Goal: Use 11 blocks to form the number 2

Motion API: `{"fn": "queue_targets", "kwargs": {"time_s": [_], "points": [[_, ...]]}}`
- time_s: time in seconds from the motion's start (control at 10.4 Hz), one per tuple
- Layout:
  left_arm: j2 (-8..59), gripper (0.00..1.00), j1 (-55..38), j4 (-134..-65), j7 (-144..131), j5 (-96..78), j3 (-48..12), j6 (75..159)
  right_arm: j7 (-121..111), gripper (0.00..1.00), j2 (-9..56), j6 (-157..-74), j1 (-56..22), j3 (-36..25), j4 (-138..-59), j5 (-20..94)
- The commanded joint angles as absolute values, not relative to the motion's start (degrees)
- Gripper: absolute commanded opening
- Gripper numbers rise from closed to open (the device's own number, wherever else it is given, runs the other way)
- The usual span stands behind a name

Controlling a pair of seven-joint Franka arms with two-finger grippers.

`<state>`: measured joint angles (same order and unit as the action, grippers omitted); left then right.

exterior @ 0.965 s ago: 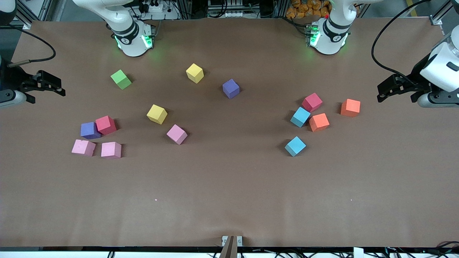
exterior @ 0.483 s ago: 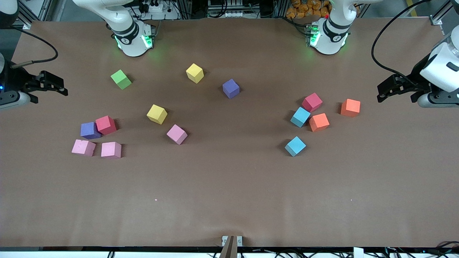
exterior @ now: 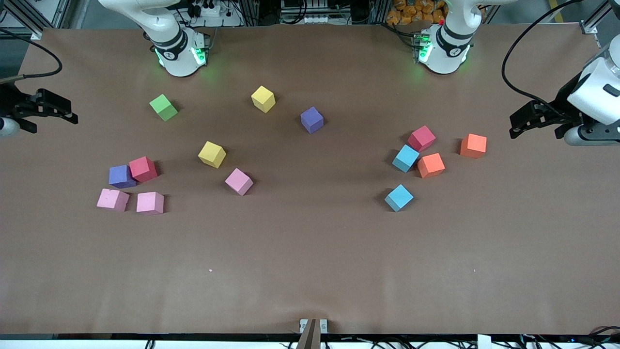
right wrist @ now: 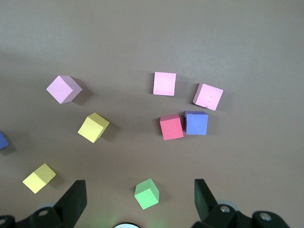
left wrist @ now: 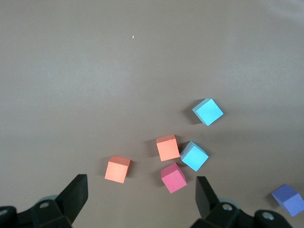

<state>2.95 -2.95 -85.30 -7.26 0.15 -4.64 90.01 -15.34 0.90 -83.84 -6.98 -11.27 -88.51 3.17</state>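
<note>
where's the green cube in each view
Front view: green cube, alone on the table near the right arm's base.
Right wrist view: green cube, between the open right claw's fingers in the picture.
Left wrist view: not in it.
Shared landmark: touching red cube and purple cube.

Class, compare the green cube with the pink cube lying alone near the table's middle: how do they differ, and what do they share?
The green cube is green; the lone pink cube is pale pink. The green cube lies farther from the front camera, close to the right arm's base; the pink cube lies nearer, beside a yellow cube. Both look the same size, sit turned at an angle, touch no other block, and neither is held.
</note>
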Motion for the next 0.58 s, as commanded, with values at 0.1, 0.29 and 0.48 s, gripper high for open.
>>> {"fn": "queue_targets", "kwargs": {"time_s": [0.1,0.29,0.48], "points": [[3.43,1.00,-3.08,-84.11,-8.44,1.05,-4.75,89.91,-15.21,1.00,1.23,-81.22,-6.24,-10.46,-86.31,3.60],[3.43,1.00,-3.08,-84.11,-8.44,1.05,-4.75,89.91,-15.38,1.00,1.49,-81.82,-6.24,-10.37,-86.22,3.43],[3.60,1.00,-2.73,-84.11,-8.00,0.79,-4.66,89.91,-16.16,1.00,1.41,-82.35,-6.42,-11.24,-85.96,3.60]]}}
